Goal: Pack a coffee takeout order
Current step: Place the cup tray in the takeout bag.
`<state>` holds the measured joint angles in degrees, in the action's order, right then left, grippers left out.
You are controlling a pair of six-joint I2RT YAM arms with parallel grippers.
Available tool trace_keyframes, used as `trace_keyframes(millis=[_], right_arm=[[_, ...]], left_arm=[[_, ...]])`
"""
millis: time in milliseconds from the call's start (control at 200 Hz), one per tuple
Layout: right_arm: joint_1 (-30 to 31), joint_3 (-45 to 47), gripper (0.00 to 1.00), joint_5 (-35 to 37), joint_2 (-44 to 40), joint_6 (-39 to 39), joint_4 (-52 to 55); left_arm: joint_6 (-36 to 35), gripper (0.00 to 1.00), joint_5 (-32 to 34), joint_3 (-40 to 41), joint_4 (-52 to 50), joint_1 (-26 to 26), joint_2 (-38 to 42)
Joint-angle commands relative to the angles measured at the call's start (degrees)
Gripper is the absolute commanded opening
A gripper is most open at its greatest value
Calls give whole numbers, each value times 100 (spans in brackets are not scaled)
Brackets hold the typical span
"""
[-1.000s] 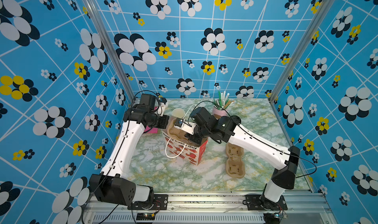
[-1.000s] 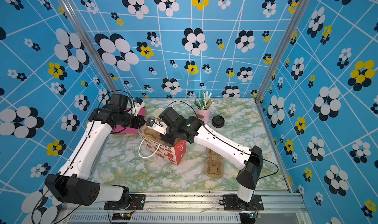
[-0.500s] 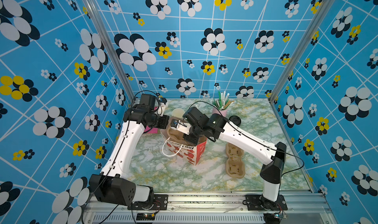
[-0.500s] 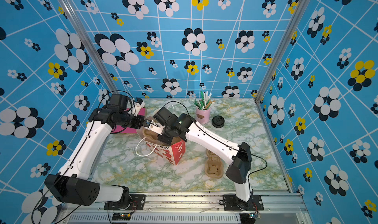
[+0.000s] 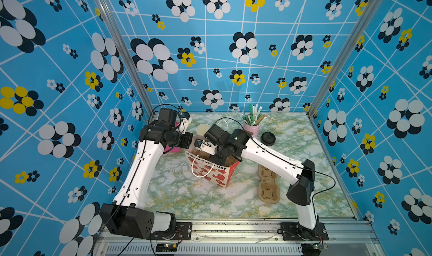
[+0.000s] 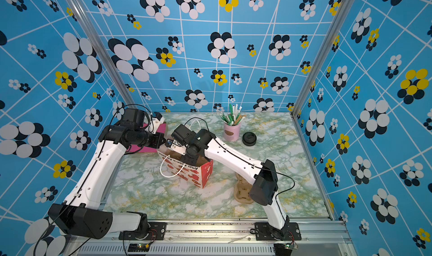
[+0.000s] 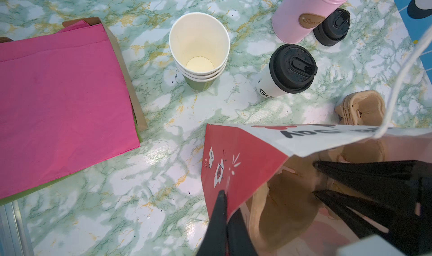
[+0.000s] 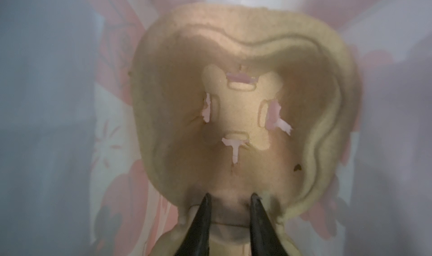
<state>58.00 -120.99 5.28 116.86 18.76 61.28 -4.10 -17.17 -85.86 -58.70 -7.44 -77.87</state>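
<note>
**Packing a takeout order, early stage.** Nearest the robot's base, a spare stack of brown moulded-pulp cup holders [image 5: 268, 189] lies on the green-veined marble tabletop [image 5: 187, 196], with neither gripper at it.

Just beyond it stands the open red-and-white paper gift bag [image 5: 210, 173] with white cord handles, the only container being filled. The left gripper [image 7: 225, 210] is pinched closed on the top edge of the bag's red side panel, one finger outside the wall and one inside. This appears to steady the mouth of the bag. The right gripper [image 8: 230, 197] reaches down into the bag, its fingers closed on the narrow middle bridge of one brown pulp cup holder [image 8: 233, 102]. The bag's walls surround the holder, but whether it rests on the bag's floor cannot be told.

Judged progress: the holder is inside but not yet released, and nothing else is seen in the bag.

Left to pack, all on the table beyond the bag:
- **Cup:** the pale paper cup with black round lid [image 7: 285, 74] stands upright and is hidden by the right arm in both top views.
- **Napkins:** a flat pile of pink paper napkins [image 7: 60, 98] sits in a shallow brown tray.
- **Straws:** wrapped straws [image 5: 252, 114] stand in a pink cylindrical tumbler [image 5: 251, 128].

The empty stack of lidless paper cups [image 7: 198, 53] and the lone black lid [image 5: 268, 139] beside the tumbler are judged no part of the order.
</note>
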Motion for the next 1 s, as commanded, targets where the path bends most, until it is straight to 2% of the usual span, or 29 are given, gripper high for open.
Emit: trace_keyframes(millis=[0,240,994], right_arm=[[-12,-285,0,-255,233,-140,474],[-32,-829,0,-586,739,-250,985],[-53,-1534,2,-1198,1949,-459,1737]], left_arm=[[-78,5,-41,87,-57,79,166],[-56,5,-32,166,-89,77,287],[241,6,237,339,-411,107,669]])
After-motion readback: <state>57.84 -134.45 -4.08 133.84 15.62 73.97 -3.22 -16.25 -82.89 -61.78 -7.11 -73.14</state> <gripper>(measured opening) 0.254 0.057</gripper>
